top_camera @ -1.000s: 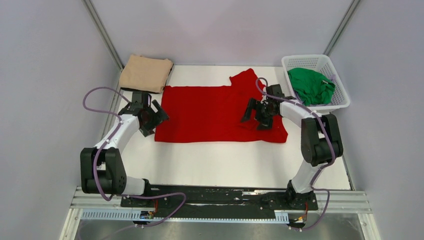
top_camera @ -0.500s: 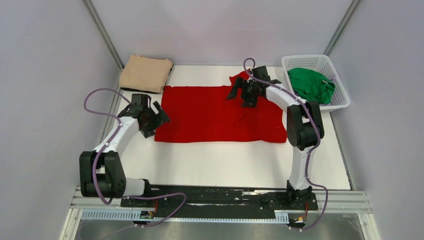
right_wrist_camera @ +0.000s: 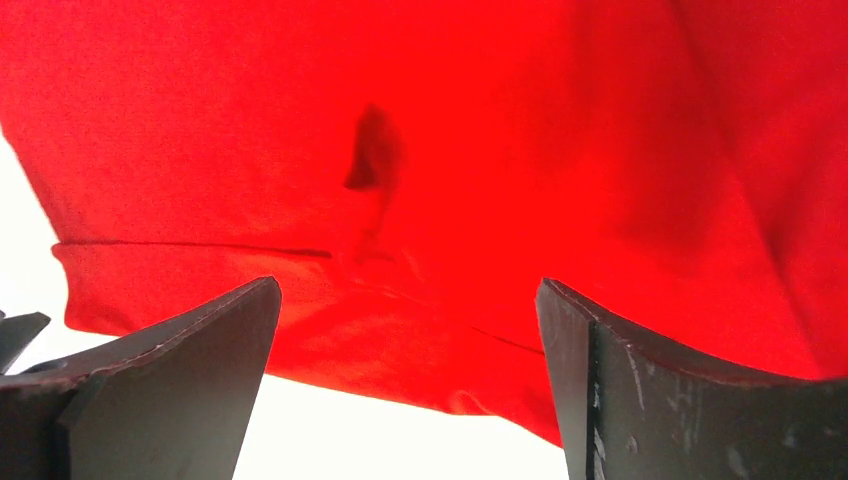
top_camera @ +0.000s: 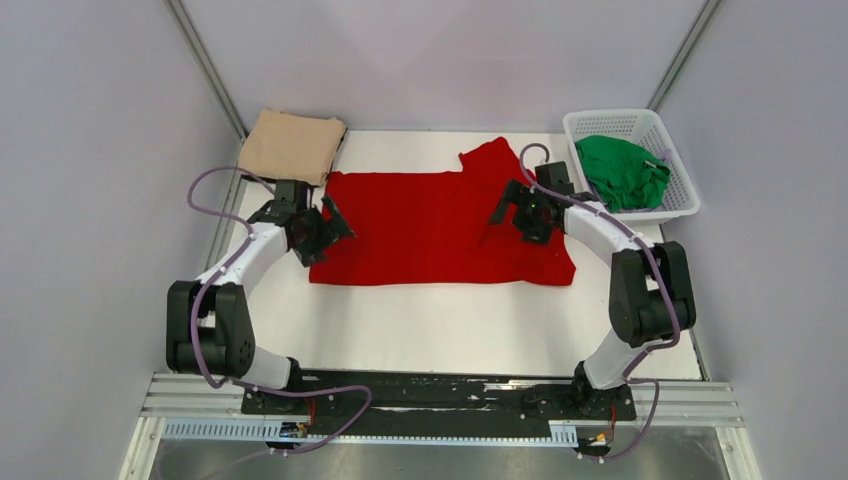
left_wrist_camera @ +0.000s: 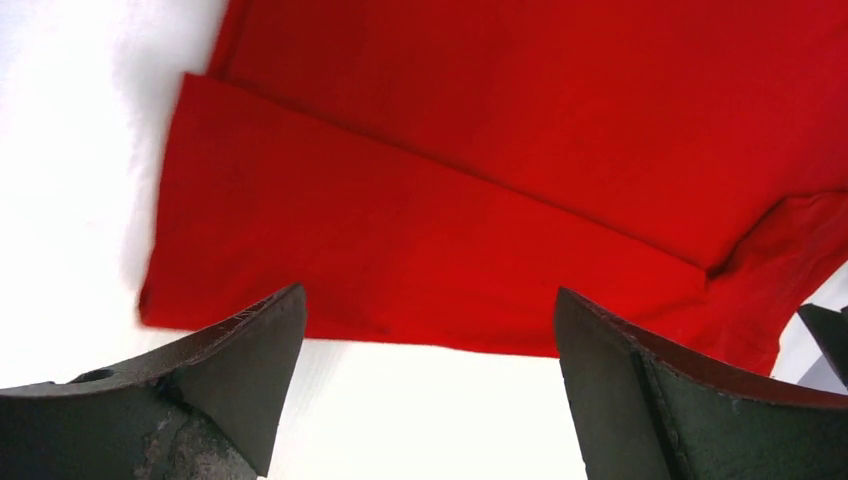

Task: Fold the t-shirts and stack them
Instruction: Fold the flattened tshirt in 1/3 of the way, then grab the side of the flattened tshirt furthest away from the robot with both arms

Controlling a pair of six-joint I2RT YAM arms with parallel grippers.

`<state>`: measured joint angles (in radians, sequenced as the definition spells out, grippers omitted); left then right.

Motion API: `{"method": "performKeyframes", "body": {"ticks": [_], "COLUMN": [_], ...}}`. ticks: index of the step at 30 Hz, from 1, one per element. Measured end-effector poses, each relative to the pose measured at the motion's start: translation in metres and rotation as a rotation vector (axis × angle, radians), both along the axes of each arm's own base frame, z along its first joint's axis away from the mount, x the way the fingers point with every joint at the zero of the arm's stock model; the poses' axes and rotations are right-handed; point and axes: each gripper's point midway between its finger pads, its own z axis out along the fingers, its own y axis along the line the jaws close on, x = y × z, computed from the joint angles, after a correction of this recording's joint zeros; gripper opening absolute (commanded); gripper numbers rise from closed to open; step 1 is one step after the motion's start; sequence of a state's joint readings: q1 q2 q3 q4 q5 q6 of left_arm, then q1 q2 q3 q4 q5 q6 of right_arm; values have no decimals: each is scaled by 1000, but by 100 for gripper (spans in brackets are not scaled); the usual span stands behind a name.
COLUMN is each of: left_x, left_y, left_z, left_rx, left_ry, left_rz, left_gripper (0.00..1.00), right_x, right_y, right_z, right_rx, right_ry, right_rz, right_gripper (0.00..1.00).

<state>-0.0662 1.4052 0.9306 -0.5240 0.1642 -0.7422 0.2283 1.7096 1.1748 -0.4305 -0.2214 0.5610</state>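
Table [top_camera: 450,320] white, walls [top_camera: 440,60] grey | basket [top_camera: 615,113] holds green t-shirt [top_camera: 620,170] | left gripper [top_camera: 325,228], right gripper [top_camera: 512,206] wide at red t-shirt [top_camera: 430,228]

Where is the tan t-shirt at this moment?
In the top view, the tan t-shirt lies folded at the far left corner of the table, just beyond the red t-shirt and the left gripper.
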Motion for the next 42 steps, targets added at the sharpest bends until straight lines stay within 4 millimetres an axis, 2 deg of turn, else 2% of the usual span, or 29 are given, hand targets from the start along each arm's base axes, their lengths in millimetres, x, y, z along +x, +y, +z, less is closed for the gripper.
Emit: {"method": "performKeyframes", "body": {"ticks": [6, 8, 10, 13, 17, 20, 24, 27, 33, 37, 39, 42], "left_x": [10, 10, 9, 12, 3, -21, -64, -93, -128, -132, -124, -98], "left_y": [-21, -20, -20, -19, -19, -17, -18, -21, -28, -25, -23, -19], "left_z": [-36, -50, -59, -59, -58, -59, -61, -61, -59, -49, -37, -11], "left_rx": [-2, 6, 7, 6, 5, 3, 4, -7, -41, -29, -14, 20], "left_ry": [70, 107, 132, 118, 93, 100, 135, 158, 189, 185, 161, 84], "left_rz": [-68, -69, -69, -66, -67, -72, -88, -101, -115, -110, -103, -80], "left_gripper": [100, 100, 100, 100, 100, 100, 100, 100, 100, 100, 100, 100], "right_x": [-31, -39, -40, -47, -70, -91, -117, -144, -169, -171, -166, -150], "right_y": [-48, -58, -61, -66, -73, -75, -76, -80, -93, -100, -101, -97], "right_z": [-40, -50, -52, -53, -54, -55, -56, -57, -60, -55, -44, -22], "right_rx": [-36, -46, -41, -35, -18, -6, -3, -15, -74, -114, -115, -93], "right_ry": [118, 151, 153, 138, 148, 171, 213, 271, 312, 299, 264, 181], "right_rz": [-115, -141, -156, -175, -211, -233, -251, -282, -344, -354, -340, -316], "right_gripper": [100, 100, 100, 100, 100, 100, 100, 100, 100, 100, 100, 100]}}
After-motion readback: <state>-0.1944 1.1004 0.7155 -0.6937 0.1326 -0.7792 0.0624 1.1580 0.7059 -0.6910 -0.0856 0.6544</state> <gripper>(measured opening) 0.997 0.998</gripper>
